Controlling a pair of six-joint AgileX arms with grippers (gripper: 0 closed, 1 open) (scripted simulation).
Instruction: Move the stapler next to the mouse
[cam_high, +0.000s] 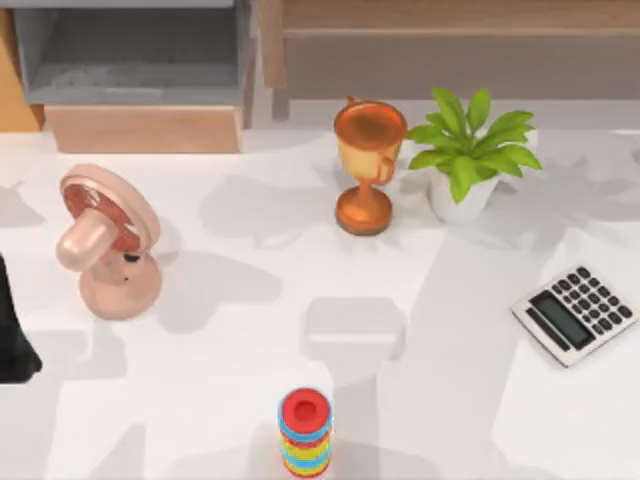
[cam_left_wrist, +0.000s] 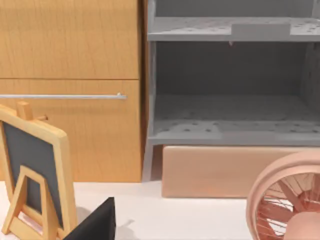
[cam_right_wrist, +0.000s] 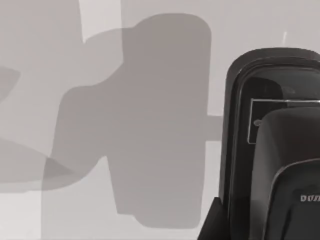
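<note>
Two arms serve a white bench (cam_high: 250, 400). The left arm (cam_high: 14, 335) is parked at the left edge of the frame. Just to its right stands a pink desk fan (cam_high: 108, 243). A slim black stapler with a rounded end (cam_right_wrist: 272, 145) lies close under the right wrist camera, so the right arm is judged much the nearer. Its long axis appears to run straight away from that camera, rounded end farthest. Whether it rests on the bench or is already held cannot be told, nor can it be told how far either the right hand or the left hand is open.

Upper centre of the top view holds an orange trophy cup (cam_high: 367, 165) and a potted green plant (cam_high: 466, 155). A grey calculator with dark keys (cam_high: 577, 313) sits at centre right, and a stack of coloured rings (cam_high: 305, 433) at bottom centre. Where the mouse lies cannot be told, so the carry direction is undecided.
</note>
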